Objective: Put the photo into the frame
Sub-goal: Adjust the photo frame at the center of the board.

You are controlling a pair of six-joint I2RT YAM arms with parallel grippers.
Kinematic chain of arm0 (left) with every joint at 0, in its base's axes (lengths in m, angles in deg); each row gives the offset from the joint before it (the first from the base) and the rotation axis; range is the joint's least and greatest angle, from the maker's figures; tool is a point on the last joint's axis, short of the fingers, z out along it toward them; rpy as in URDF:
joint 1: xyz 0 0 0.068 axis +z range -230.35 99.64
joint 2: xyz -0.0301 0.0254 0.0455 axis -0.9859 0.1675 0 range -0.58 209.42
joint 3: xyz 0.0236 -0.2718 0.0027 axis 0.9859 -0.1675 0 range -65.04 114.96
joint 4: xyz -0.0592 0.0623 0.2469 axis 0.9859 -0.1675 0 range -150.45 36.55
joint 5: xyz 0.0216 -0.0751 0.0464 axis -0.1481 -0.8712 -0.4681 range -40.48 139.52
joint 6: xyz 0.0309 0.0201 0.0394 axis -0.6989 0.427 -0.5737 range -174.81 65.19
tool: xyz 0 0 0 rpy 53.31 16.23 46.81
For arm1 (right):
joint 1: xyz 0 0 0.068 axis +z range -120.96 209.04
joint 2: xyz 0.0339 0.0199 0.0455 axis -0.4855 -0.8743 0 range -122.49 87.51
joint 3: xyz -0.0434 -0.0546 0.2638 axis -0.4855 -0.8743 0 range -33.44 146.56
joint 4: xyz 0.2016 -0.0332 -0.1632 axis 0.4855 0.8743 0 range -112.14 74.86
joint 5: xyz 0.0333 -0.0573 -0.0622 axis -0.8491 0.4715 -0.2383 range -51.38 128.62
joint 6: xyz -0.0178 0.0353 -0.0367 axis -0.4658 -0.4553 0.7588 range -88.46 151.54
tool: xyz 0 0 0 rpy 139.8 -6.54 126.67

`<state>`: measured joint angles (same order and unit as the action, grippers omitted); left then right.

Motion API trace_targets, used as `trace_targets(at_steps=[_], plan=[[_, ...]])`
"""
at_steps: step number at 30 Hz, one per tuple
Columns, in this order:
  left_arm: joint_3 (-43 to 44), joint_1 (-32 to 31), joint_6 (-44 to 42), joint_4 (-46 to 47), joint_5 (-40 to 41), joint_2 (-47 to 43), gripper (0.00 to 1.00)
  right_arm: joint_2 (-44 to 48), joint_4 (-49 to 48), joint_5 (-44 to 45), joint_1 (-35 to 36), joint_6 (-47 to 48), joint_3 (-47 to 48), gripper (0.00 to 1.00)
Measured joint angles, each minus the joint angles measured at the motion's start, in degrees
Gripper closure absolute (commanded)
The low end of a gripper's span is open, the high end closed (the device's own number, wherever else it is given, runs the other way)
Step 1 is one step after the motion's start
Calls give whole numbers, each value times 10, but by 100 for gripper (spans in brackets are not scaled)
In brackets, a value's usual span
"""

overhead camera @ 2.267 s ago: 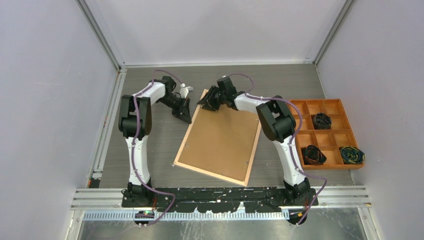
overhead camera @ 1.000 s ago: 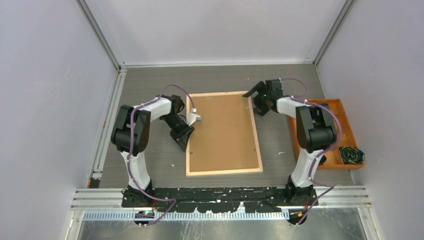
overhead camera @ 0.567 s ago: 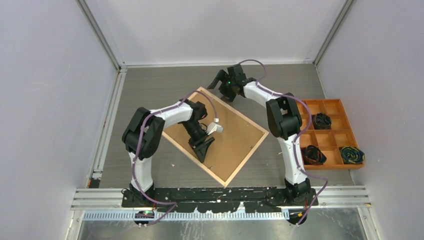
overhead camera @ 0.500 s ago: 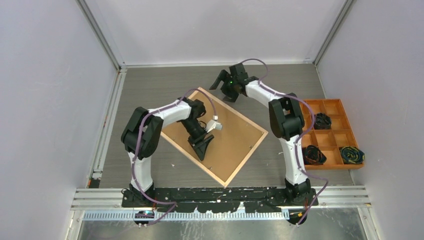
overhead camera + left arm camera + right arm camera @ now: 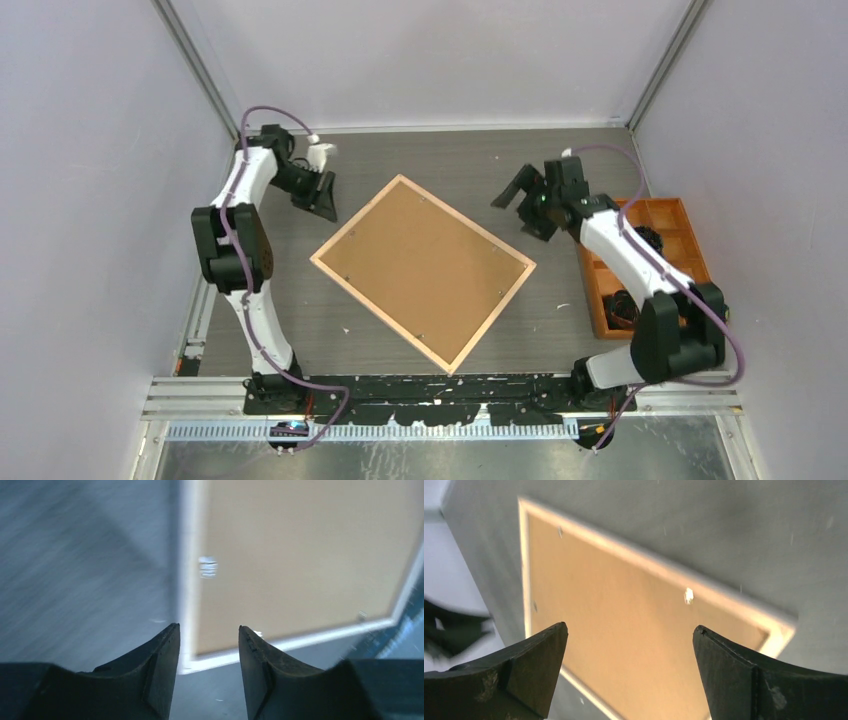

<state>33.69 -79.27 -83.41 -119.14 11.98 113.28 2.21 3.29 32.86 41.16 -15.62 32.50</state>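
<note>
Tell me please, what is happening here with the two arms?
The frame lies back side up on the table, turned at an angle, with the brown backing board in it. Neither arm touches it. The left gripper hovers off its far-left side, jaws partly open and empty. The right gripper hovers off its far-right side, near the orange tray, jaws wide and empty. No photo shows in any view.

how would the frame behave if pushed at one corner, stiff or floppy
Probably stiff: the frame lies flat, back up, with straight wooden edges. A corner push would likely spin it, being wide and thin on the smooth-looking table. Its flush edges may be hard to grip.
</note>
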Motion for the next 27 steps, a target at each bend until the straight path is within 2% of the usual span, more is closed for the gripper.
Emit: trace_targets(at_steps=[6,9,12,17,23,27], plan=[[23,81,43,72,96,102,58,138,30,-45,15,-21,-189,0],[-7,82,53,87,113,113,58,186,70,-56,15,-27,-248,0],[-27,70,55,97,116,102,59,202,92,-62,15,-26,-262,0],[-71,48,50,108,104,77,62,173,85,-73,16,-25,-269,0],[-137,29,24,121,97,37,63,71,45,-72,16,-19,-267,0],[-176,15,5,117,88,13,64,23,48,-57,16,-4,-227,0]])
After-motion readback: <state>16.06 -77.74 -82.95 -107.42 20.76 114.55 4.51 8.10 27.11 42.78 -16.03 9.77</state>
